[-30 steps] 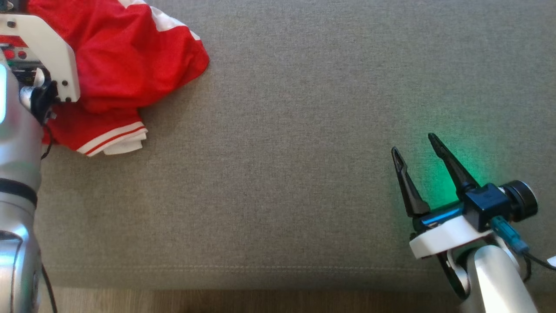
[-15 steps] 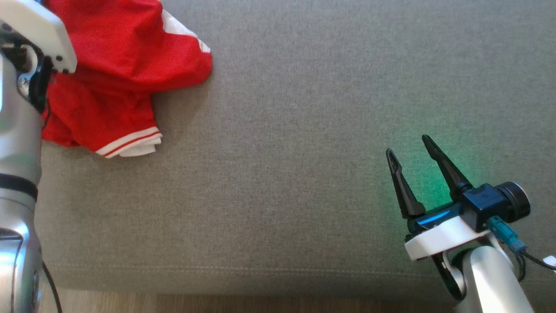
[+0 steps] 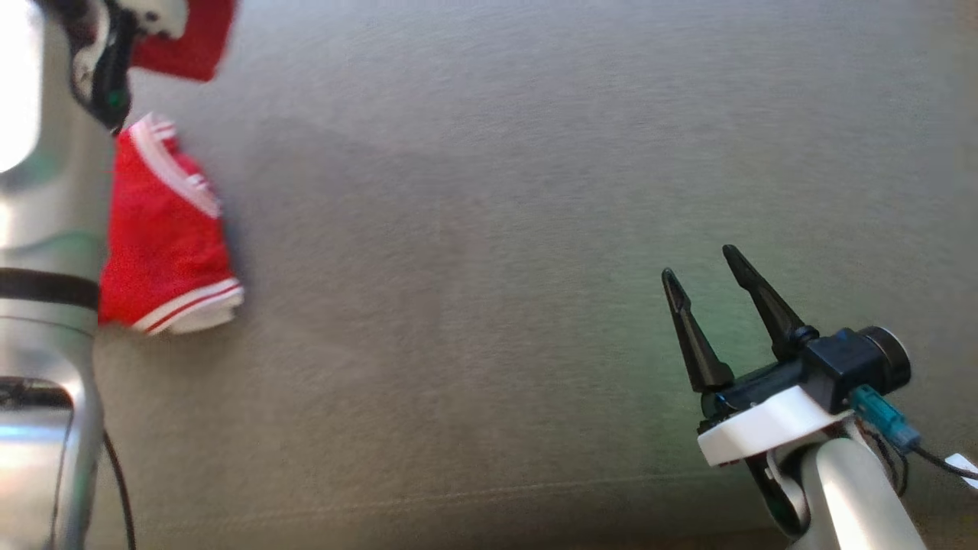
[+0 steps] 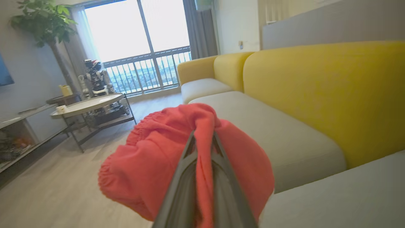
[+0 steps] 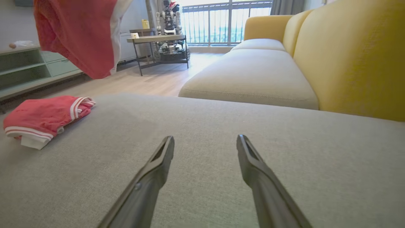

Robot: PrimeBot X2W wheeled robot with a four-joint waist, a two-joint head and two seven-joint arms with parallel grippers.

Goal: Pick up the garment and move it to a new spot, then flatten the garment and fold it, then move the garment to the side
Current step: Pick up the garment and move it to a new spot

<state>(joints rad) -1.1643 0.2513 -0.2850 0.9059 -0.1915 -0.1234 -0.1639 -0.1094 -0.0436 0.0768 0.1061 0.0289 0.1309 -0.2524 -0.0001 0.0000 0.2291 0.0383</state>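
Garment [image 4: 148,164], red with a white panel, is pinched in the left gripper [image 4: 204,139], whose jaws are closed tight on a bunched fold of it, raised off the seat. In the right wrist view the raised garment hangs at the upper left, while another lies crumpled on the grey sofa seat [image 5: 221,126] below it. The right gripper [image 5: 205,139] hovers over bare seat well apart from the cloth, its jaws spread wide and holding nothing. Beyond stand the yellow backrest [image 5: 354,57], a wooden floor [image 5: 152,82], a low table [image 5: 155,38] and a railed balcony window [image 5: 221,22].
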